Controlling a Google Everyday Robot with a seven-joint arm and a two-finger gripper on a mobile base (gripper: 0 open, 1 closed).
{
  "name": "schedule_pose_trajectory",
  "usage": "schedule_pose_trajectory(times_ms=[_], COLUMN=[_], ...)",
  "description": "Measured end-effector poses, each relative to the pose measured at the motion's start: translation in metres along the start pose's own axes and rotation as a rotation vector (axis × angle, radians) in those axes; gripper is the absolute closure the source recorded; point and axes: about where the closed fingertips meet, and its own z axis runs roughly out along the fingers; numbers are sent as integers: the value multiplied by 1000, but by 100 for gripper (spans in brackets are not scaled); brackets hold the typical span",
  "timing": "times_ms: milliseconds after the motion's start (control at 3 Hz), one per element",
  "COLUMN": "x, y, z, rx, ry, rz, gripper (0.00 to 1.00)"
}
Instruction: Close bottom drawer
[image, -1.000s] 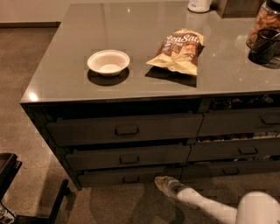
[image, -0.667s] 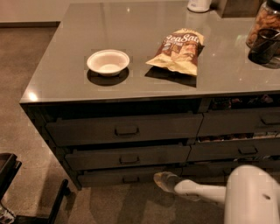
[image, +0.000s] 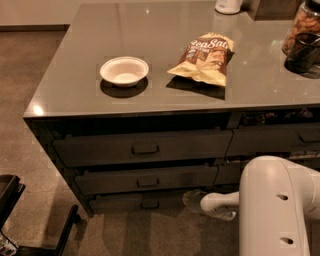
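The rigid bottom drawer (image: 120, 202) should slide under a front push from the gripper (image: 193, 201) at its right end; I cannot tell whether the gripper is open or closed.

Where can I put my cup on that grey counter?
The counter is bare left of and behind the bowl, and in the gap between bowl and chip bag. The right end is crowded with a jar and a dark cup. Down low, the gripper sits near the bottom drawer.

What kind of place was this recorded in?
Probably an office kitchenette: a grey counter with a chip bag, a white bowl and a snack jar. The gripper sits low beside the bottom drawer.
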Motion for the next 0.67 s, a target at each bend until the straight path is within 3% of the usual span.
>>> schedule_pose_trajectory(times_ms=[667], x=[1], y=[1], z=[0], rx=[0], ry=[1], rz=[2], gripper=[35])
